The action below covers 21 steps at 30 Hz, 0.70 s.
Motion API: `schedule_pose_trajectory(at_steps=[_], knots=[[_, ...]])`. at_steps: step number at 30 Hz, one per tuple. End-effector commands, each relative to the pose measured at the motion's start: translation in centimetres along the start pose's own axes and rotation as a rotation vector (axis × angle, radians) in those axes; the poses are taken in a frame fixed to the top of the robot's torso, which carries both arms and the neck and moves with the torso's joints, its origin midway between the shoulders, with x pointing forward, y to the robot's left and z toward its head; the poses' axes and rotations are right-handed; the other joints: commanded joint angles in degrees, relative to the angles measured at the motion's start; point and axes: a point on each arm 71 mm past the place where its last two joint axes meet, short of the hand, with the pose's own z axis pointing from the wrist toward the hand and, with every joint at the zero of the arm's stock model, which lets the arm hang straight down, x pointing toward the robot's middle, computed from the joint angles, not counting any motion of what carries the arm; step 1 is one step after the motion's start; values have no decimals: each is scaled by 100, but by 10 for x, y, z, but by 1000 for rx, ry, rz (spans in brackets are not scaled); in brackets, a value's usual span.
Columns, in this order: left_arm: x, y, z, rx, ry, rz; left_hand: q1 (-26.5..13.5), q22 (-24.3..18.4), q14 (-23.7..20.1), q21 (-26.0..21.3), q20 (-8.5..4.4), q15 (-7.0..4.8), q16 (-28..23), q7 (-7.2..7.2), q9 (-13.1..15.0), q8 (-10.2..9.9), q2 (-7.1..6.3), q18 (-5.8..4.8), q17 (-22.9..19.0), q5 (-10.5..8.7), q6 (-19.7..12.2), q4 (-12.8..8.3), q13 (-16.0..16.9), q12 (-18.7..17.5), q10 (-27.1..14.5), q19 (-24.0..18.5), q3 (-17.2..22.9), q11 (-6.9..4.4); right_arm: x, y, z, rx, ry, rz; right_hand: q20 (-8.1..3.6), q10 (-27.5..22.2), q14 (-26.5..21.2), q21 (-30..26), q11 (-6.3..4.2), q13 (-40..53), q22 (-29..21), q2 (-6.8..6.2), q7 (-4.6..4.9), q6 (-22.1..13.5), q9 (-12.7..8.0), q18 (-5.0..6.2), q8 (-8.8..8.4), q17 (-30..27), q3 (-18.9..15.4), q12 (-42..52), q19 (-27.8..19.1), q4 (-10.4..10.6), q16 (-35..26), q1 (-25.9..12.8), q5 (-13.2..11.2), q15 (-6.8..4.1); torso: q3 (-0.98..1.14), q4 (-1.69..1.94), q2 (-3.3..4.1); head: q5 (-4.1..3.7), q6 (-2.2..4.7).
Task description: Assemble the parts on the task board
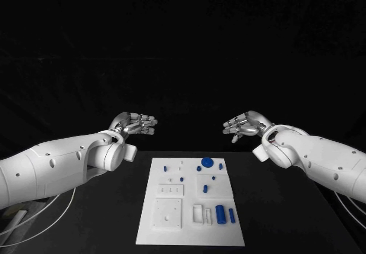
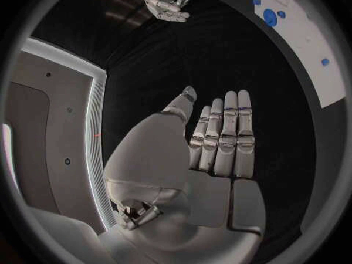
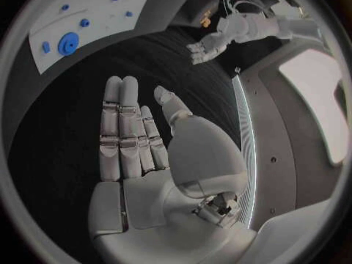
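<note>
1. Left hand and right hand raised beyond task board, fingers extended side by side, holding nothing.
2. Parts on board, apparently unassembled.
3. Risk: long reach down knocking small pieces aside.

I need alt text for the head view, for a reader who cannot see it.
Two white robot arms hold their silver hands, the left hand and the right hand, empty above the black table, beyond the white rectangular task board. Small blue plastic parts lie on the board, untouched.
</note>
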Motion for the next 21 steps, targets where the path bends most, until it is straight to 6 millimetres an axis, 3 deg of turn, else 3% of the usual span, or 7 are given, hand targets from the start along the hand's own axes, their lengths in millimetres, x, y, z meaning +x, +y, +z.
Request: schedule_pose_trajectory(at_steps=[1,3,6,7,12,16,21], knots=[[11,-12,-5,56,102,31,52,39,51,62,-47,-13,-56,-2,4,-20,-30,-64,-13,-58,23,-123,-5,-10,40,-18,29,-1,10,9,2,-59,38,-378,-138,88,220,419,-24,8,285,-23,-3,70,-5,97,-12,665,98,28,243,-127,960,-109,65,-51,1,102,189,-90,45],[14,-17,-10,65,126,25,22,84,99,136,-62,-25,-82,-4,4,-20,-27,-67,-6,-79,29,-203,-5,-10,52,-36,29,-6,16,12,3,-63,56,-474,-159,-4,153,791,-24,10,597,-87,-17,-9,-7,130,-20,1165,226,25,267,-207,1616,-203,80,-48,10,148,263,-104,55],[19,-26,-16,79,157,13,-29,136,137,219,-71,-32,-97,1,5,-18,-29,-75,2,-84,8,-289,-4,-10,45,-74,-1,-3,23,18,4,-73,61,-586,-194,-68,11,1192,-29,9,1023,-189,-76,-230,-15,133,-21,1618,284,23,164,-153,2164,-250,0,-39,14,259,388,-211,83],[20,-29,-18,82,164,9,-44,146,137,234,-68,-31,-102,1,5,-19,-26,-76,2,-85,4,-305,-4,-9,43,-89,-10,-2,26,20,5,-77,60,-613,-187,-65,-23,1296,-17,8,1157,-210,-32,-206,-14,142,-22,1730,306,22,132,-139,2344,-249,-9,-26,17,287,419,-230,83],[25,-37,-25,86,192,-21,-181,174,108,289,-42,-11,-129,1,4,-20,-2,-81,2,-97,-8,-349,-3,-8,25,-174,-91,7,39,25,6,-108,35,-716,-259,86,-18,1620,-48,5,1587,-271,-53,-2,-11,117,-25,1784,587,16,263,-204,2746,-225,-266,-51,30,421,565,-341,138],[31,-45,-27,90,210,-53,-206,168,96,283,-35,-4,-133,3,4,-21,0,-81,1,-102,-13,-343,-3,-8,24,-184,-115,9,48,26,6,-121,23,-771,-298,63,-88,1727,-50,8,1861,-489,-80,139,-11,91,-26,1640,1095,20,178,-197,2946,-281,-362,-58,19,491,692,-388,185],[37,-57,-29,112,234,-68,-232,129,82,274,-21,3,-131,1,5,-20,56,-70,2,-107,-8,-376,-3,-9,19,-180,-236,12,58,23,8,-117,23,-822,-293,79,-120,1742,-57,7,2092,-604,-117,256,-10,106,-23,1497,1388,20,189,-177,3080,-280,-480,-54,4,563,843,-485,238]])
